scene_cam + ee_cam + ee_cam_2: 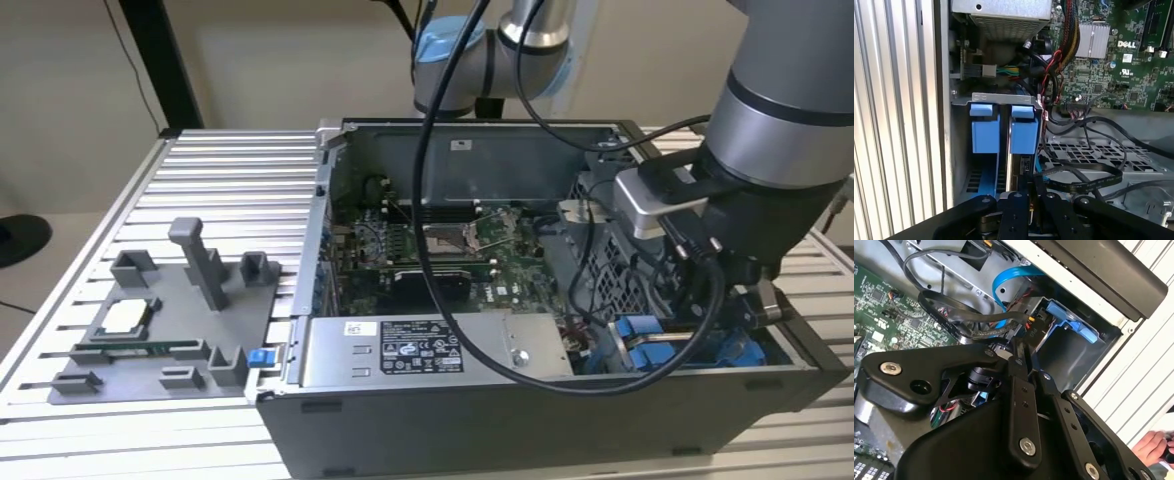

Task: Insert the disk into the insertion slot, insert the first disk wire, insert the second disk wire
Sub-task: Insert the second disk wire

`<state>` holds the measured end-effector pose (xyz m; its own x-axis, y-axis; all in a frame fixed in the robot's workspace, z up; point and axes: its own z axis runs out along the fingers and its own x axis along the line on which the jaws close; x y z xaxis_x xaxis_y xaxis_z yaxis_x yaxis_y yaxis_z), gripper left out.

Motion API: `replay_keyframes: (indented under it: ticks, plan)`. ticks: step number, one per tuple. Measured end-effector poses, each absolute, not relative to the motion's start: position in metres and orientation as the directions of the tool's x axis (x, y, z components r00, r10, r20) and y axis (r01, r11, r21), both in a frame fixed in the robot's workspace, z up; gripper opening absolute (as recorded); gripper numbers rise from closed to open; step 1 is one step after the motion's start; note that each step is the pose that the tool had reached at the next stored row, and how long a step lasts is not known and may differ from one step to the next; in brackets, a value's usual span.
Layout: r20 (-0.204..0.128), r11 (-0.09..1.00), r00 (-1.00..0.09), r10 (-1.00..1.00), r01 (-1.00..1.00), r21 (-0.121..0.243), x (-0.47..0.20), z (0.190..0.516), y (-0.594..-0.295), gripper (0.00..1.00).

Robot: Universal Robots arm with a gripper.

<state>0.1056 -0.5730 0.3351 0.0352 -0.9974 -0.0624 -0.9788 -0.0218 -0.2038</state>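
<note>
Gripper lowered into the drive bay of the case.
The disk is seated upright in its slot; the fingers are nearly closed, grip contents cannot be told.

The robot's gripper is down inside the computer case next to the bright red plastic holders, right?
Nearly. The gripper is down inside the computer case, but the plastic holders beside it are bright blue, not red. The first wrist view shows two blue carriers side by side in the drive bay, just ahead of the gripper.
</note>
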Motion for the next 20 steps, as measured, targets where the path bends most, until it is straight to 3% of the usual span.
replay_keyframes:
  ticks: [8,9,20]
  plan:
    - [-0.064,-0.022,0.036,-0.997,-0.977,-0.21,0.106,0.332,-0.573,0.0]
    - [-0.066,-0.021,0.036,-0.997,-0.977,-0.21,0.106,0.336,-0.573,1.0]
    - [-0.063,-0.021,0.035,-0.997,-0.978,-0.208,0.105,0.379,-0.573,1.0]
